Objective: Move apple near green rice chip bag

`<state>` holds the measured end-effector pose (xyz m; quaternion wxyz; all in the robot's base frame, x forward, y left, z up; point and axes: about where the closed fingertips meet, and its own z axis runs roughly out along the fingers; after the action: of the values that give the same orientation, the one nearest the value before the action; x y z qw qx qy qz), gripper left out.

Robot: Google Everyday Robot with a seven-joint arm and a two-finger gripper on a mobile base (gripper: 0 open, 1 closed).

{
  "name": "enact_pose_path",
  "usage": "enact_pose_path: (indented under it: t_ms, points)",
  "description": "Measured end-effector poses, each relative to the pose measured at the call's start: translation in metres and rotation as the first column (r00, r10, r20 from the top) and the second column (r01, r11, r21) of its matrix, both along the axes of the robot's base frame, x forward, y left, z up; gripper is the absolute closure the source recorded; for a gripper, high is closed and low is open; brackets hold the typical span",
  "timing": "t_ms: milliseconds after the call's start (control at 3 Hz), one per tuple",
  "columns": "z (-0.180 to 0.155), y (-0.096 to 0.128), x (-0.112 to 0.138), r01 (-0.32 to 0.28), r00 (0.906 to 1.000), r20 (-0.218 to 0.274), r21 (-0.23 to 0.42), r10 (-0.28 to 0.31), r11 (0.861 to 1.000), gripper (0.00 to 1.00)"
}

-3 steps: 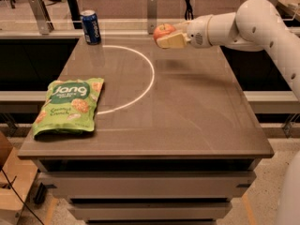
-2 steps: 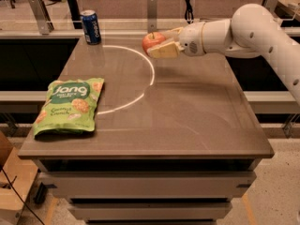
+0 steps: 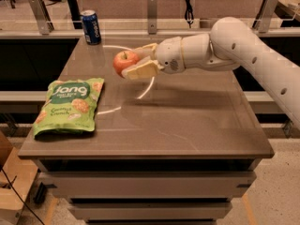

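The red apple (image 3: 124, 61) is held in my gripper (image 3: 133, 63), above the middle of the brown table. My white arm reaches in from the right. The fingers (image 3: 140, 70) are shut on the apple, one in front of it and one behind. The green rice chip bag (image 3: 68, 104) lies flat on the table's left front part, to the left of and nearer the camera than the apple. There is a gap of bare table between the bag and the apple.
A blue soda can (image 3: 91, 27) stands at the table's back left corner. A white curved line (image 3: 149, 84) is marked on the tabletop (image 3: 187, 121). Metal rails and posts run behind the table.
My gripper has carried the apple from the back right of the table leftward and toward the front, closer to the green bag. The bag and can have not moved.
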<state>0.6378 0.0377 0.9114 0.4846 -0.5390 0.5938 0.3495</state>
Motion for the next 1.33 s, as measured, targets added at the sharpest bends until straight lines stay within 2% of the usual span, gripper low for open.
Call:
enact_pose_path:
  t_ms: [333, 667, 1333]
  points:
    - [-0.012, 0.026, -0.024, -0.086, 0.9960, -0.021, 0.015, 0.087, 0.996, 1.00]
    - [-0.024, 0.044, -0.040, -0.132, 0.9906, -0.033, 0.013, 0.133, 0.991, 0.82]
    - [-0.043, 0.059, -0.058, -0.174, 0.9821, -0.070, 0.012, 0.175, 0.985, 0.35]
